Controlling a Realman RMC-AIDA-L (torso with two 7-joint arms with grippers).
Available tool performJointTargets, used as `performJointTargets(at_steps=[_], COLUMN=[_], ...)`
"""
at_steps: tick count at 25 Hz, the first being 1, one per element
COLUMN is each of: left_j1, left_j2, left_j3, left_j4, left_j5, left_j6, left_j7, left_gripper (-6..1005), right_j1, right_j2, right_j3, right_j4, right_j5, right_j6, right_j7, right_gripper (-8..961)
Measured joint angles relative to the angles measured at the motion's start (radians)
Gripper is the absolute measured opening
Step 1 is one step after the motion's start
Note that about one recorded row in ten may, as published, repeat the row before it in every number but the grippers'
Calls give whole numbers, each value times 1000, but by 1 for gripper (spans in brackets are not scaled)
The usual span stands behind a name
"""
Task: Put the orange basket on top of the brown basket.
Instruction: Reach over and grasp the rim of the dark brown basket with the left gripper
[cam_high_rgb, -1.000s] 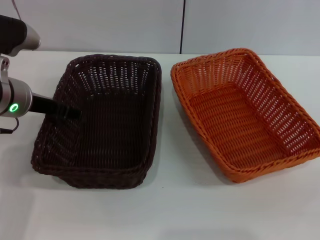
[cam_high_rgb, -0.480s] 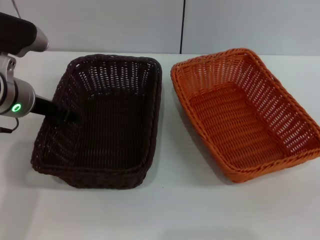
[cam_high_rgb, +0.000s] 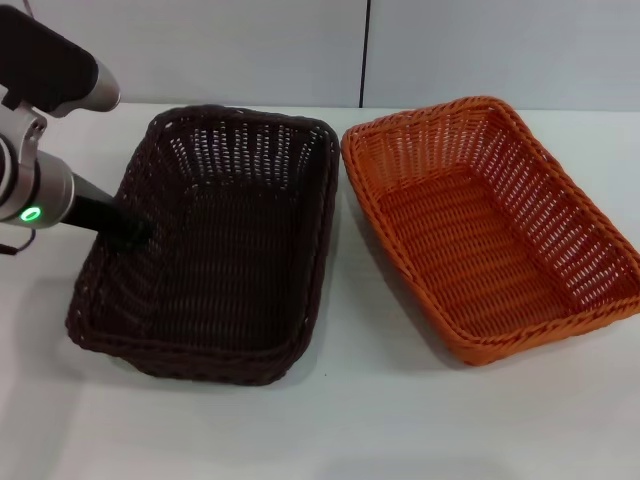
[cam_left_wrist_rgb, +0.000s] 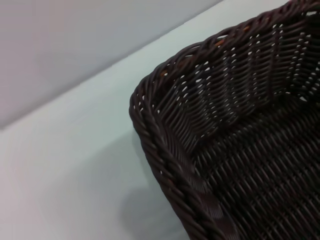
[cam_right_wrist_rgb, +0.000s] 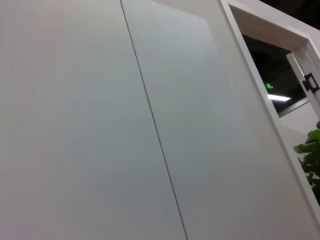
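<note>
brown basket (cam_high_rgb: 215, 250) sits left on the table (cam_high_rgb: 400, 420), orange basket (cam_high_rgb: 490, 225) just beside it on the right, left gripper (cam_high_rgb: 128, 232) at brown basket's left rim.

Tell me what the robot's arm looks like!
The left arm is shiny silver metal with black parts, round like a tube. A little green ring light glows on it. The left gripper at its end is black. The right arm isn't showing.
</note>
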Motion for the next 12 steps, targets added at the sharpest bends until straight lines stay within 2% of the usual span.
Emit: performJointTargets(at_steps=[1,4,8,12], left_j1=[-1,-2,-27,-35], left_j2=[1,1,4,4], left_j3=[-22,-42,-109,-125], left_j4=[-17,-31,-48,-45], left_j5=[-5,-5,-5,-4], left_j6=[-14,-27,-68,-80], left_j7=[88,175,387,410], left_gripper=[350,336,325,320], right_j1=[1,5,6,1], right_j2=[0,-1,-1,-2], right_j3=[0,0,0,0], right_j4=[0,-1,-1,-1], right_j5=[0,0,0,0], right_j6=[0,-1,-2,-4], right_j7=[0,1,2,4], right_gripper=[785,785,785,785])
